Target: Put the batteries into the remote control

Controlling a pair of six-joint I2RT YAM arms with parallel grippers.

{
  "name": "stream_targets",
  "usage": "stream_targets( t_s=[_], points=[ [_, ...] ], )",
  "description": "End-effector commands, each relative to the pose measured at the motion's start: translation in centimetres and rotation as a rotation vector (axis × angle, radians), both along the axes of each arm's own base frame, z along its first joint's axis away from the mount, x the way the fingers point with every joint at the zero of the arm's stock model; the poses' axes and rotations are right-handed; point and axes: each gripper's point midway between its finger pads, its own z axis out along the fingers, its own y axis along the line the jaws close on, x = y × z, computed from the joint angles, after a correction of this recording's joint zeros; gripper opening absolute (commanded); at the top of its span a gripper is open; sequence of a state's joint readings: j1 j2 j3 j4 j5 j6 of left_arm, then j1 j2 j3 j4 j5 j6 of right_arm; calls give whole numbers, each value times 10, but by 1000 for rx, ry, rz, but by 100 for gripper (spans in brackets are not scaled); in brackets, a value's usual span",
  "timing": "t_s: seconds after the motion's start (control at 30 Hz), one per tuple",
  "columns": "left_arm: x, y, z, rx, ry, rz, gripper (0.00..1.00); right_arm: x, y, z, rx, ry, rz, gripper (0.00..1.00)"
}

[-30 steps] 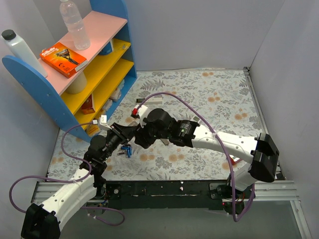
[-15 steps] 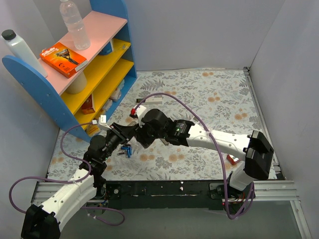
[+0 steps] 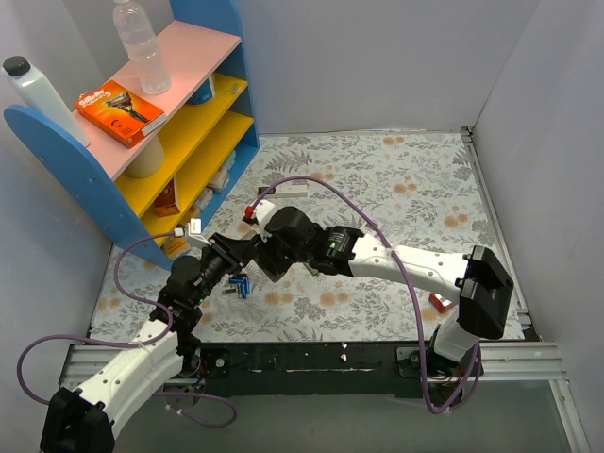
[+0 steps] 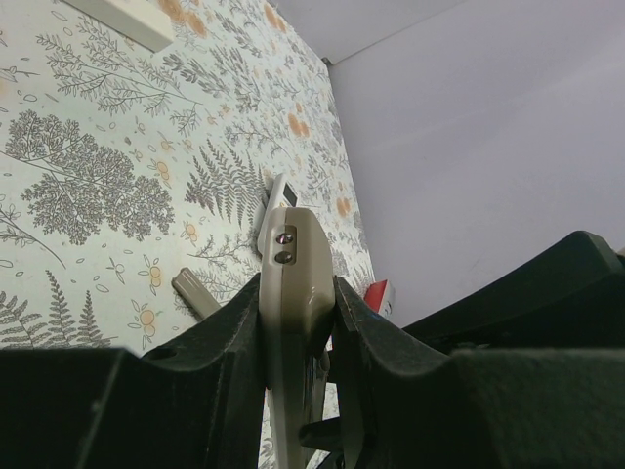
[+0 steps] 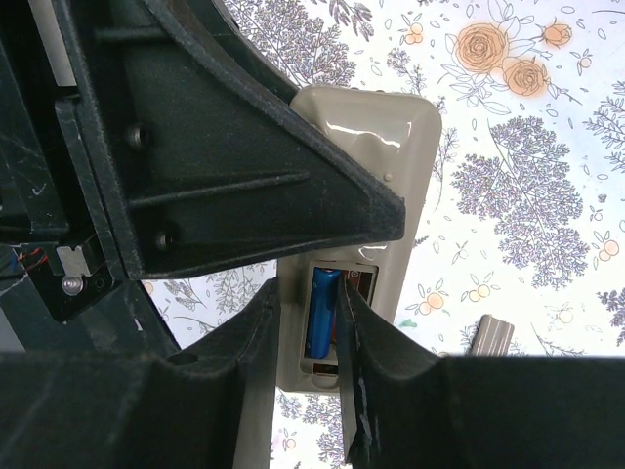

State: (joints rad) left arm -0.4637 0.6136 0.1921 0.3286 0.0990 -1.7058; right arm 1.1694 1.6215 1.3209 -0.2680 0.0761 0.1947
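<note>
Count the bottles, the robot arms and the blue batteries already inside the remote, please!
Bottles: 2, the clear bottle and the white bottle.
Robot arms: 2, the left arm and the right arm.
Batteries inside the remote control: 1, the blue battery.
Total: 5.

**Tight at the remote control (image 4: 293, 256), open beyond**

The left hand (image 4: 296, 293) squeezes the remote control by two sides. The right hand (image 5: 309, 295) crowds its open slot, fingers (image 5: 244, 342) close on either side of a blue battery (image 5: 322, 318). Loose batteries (image 3: 238, 286) lie on the table (image 3: 396, 179) just on its near side. The shelf (image 3: 203, 142) stands to its left. The right arm (image 3: 415, 269) stretches off to its right. On its far side the table has wide room.
</note>
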Motion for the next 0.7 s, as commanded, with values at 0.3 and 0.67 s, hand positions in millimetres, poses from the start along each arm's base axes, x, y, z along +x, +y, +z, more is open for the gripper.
stream_targets(
  t_s=[0.3,0.67],
  points=[
    [-4,9,41,-10,-115,37,0,-6,2,67,136,-98,3,68],
    [-14,46,80,126,-200,173,0,31,-67,109,278,-154,-280,96]
  ],
)
